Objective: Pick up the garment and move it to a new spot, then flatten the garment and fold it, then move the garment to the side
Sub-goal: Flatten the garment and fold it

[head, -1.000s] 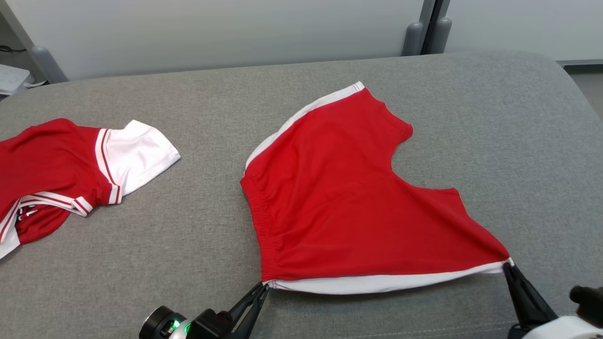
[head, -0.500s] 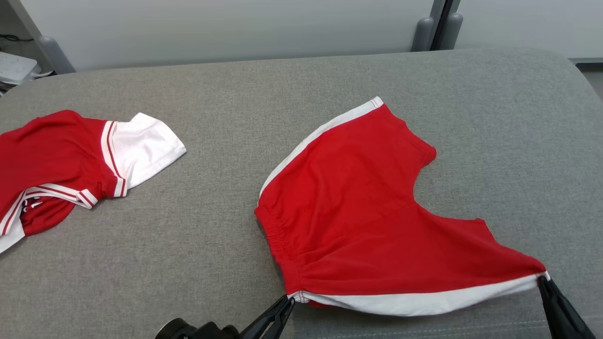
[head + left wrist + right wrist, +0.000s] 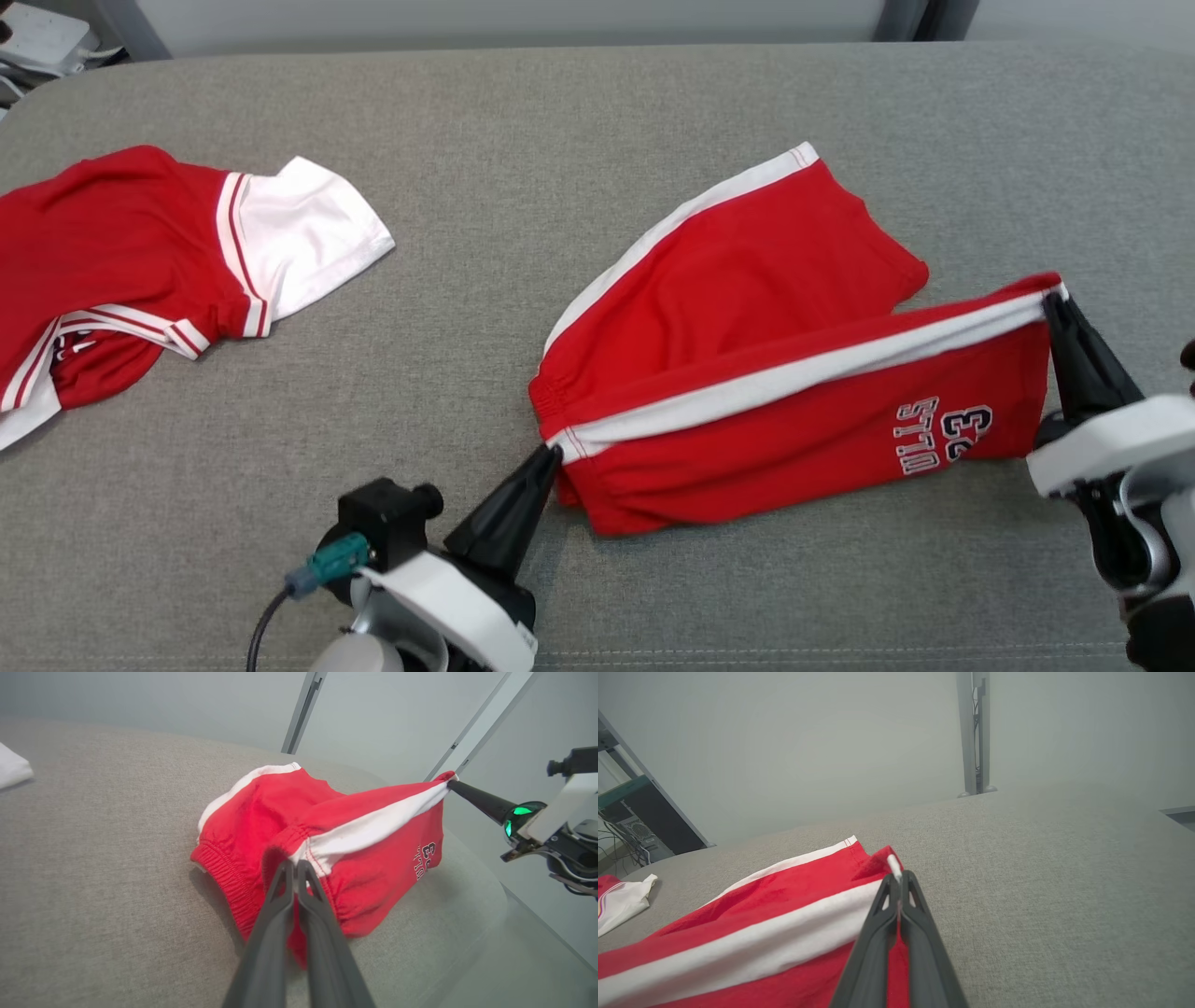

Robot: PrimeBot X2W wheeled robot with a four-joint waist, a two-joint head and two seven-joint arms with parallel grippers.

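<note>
bench [image 3: 653,103]: grey cloth top, under and all around both grippers.

shorts [image 3: 747,280]: red with white side stripes, the task's garment. strung between the two grippers. one leg lies flat on the bench beyond them. the other leg is raised along its white stripe [image 3: 803,369], and its loose cloth hangs toward the robot with the lettering [image 3: 938,434] sideways.

shirt [image 3: 112,243]: red and white, crumpled, well apart to the left of the left gripper, touched by neither.

left gripper [image 3: 549,455]: closed, pinching the waistband end of the raised stripe, tips raised off the bench.

right gripper [image 3: 1053,301]: closed, pinching the hem end of the same stripe. it looks higher off the bench than the left one.

progress, my reading: the pick-up and the move to a new spot look done. flattening looks done, going by the smooth far leg. the first fold is about midway, with the raised leg not yet laid over the flat one.

left to do:
- lower leg onto leg and let go
- perhaps a second fold
- shift the folded shorts aside
</note>
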